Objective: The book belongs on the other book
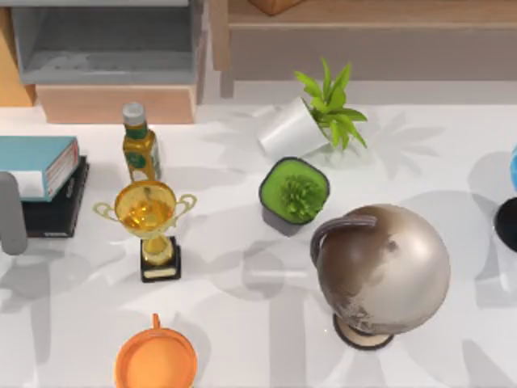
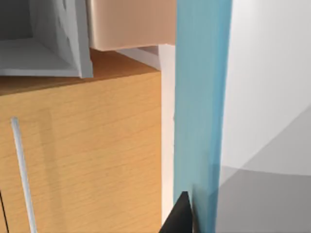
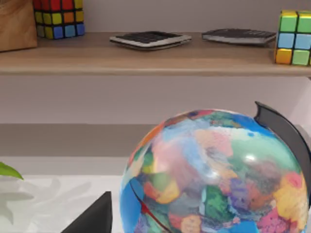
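Note:
The book (image 1: pixel 32 162), thick and light blue with white page edges, is tilted over the other book (image 1: pixel 60 202), a thin black one, at the table's far left edge. The black cover sticks out along the blue book's near and right sides. A grey part of my left arm (image 1: pixel 10 214) stands at the left edge, just in front of the blue book. In the left wrist view the blue cover (image 2: pixel 199 97) runs close by, and a dark tip of my left gripper (image 2: pixel 181 216) is right against it. My right gripper (image 3: pixel 92 218) is parked beside a coloured globe (image 3: pixel 214 174).
An oil bottle (image 1: pixel 139 145) and a gold trophy (image 1: pixel 149 222) stand just right of the books. An orange cup (image 1: pixel 155 362) is at the front. A dark potted plant (image 1: pixel 295 194), a tipped white pot (image 1: pixel 311 121) and a bronze globe (image 1: pixel 380 271) fill the middle.

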Controlling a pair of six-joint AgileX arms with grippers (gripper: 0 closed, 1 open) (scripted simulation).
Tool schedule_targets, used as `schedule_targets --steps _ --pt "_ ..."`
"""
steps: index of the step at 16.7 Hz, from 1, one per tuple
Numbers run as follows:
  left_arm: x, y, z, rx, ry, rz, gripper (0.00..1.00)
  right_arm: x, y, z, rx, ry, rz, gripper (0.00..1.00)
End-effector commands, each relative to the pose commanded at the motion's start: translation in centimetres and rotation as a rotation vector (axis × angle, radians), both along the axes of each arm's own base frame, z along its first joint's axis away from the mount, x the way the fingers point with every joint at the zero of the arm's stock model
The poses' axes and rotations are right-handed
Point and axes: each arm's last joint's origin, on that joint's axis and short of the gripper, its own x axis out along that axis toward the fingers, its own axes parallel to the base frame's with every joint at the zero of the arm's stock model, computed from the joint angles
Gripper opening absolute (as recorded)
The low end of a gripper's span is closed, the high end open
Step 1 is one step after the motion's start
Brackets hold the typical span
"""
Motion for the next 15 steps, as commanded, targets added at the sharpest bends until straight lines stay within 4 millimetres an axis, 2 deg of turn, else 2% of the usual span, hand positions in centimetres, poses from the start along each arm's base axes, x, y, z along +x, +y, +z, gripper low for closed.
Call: schedule_targets --steps 1,14,15 --pt "0.0 0.0 0.0 0.0 0.0 0.0 0.0 0.0 0.0 0.0 0.0 0.0 0.0 1.0" --pt "0.0 0.0 0.0 0.0 0.0 0.0 0.98 0.0 0.0 0.0 0.0 0.0 0.0 1.0" --pt "0.0 0.0 0.0 0.0 0.0 0.0 1.0 0.0 0.0 0.0 0.0 0.0 0.0 1.0"
